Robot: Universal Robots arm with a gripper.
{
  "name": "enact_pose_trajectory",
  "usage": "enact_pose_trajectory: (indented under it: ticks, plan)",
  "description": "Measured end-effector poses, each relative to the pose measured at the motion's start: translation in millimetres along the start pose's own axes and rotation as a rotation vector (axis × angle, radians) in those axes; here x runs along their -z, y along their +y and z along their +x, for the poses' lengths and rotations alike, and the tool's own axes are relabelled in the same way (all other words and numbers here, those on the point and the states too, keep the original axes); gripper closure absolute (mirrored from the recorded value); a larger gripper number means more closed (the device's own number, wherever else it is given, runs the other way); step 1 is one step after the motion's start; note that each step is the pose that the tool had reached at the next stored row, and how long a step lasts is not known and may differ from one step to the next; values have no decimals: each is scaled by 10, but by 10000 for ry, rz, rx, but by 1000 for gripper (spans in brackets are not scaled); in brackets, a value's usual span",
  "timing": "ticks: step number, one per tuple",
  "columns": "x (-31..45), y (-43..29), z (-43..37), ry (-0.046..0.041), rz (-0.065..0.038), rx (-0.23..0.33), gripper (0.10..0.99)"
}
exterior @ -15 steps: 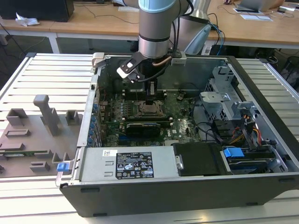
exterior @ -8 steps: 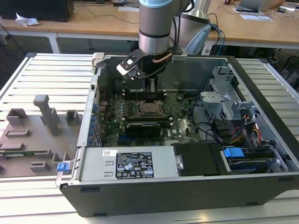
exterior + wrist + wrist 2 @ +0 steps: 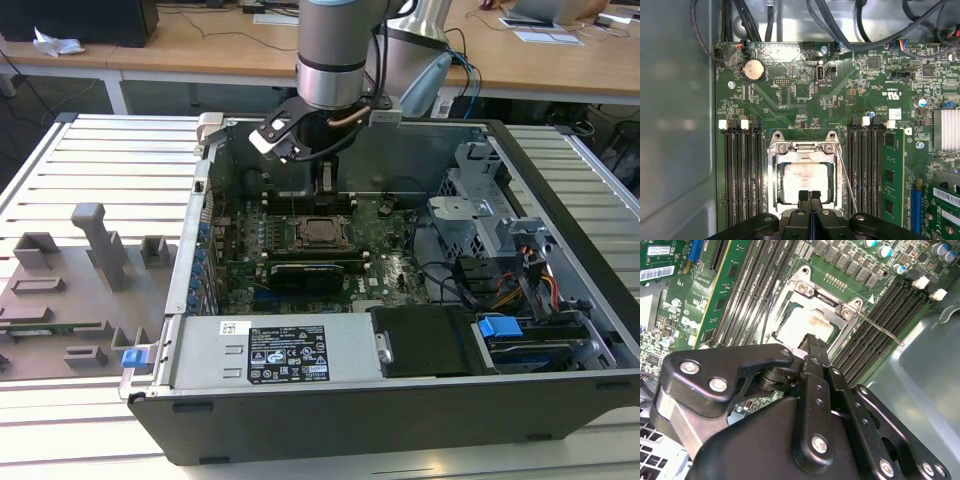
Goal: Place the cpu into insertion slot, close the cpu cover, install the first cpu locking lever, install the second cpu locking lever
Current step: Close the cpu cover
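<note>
The cpu (image 3: 805,181) shows its pale metal top as it lies flat in the insertion slot, most of which it hides. The cpu cover (image 3: 772,175), a silver frame, lies down around the chip. My gripper (image 3: 810,194) is shut with nothing between its fingers, and its tips hover just over the chip's near edge. In the second wrist view the gripper (image 3: 812,341) stands over the same cpu (image 3: 802,322). A thin wire locking lever (image 3: 847,180) angles away from the socket's side; it also shows as a lever (image 3: 882,332). From outside, the gripper (image 3: 325,190) hangs above the socket (image 3: 322,232).
Black memory slots (image 3: 742,175) flank the socket, with a green memory stick (image 3: 892,175) in one. Cables (image 3: 840,30) cross the board's far edge beside a coin battery (image 3: 754,70). The case wall (image 3: 675,125) is close. A power supply (image 3: 280,350) and a drive cage (image 3: 480,210) fill the case.
</note>
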State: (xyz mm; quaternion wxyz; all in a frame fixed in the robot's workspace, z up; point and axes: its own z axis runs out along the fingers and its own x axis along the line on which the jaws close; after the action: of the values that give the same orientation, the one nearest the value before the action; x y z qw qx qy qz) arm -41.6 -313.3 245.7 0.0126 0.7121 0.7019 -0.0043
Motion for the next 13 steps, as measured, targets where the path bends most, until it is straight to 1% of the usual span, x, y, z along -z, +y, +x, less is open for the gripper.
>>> enact_pose_trajectory:
  ticks: [3, 5, 13]
  plan:
    - [75, 1, -2, 0, 0, 0, 980]
    - [109, 1, -3, 0, 0, 0, 980]
    - [170, 2, -4, 0, 0, 0, 980]
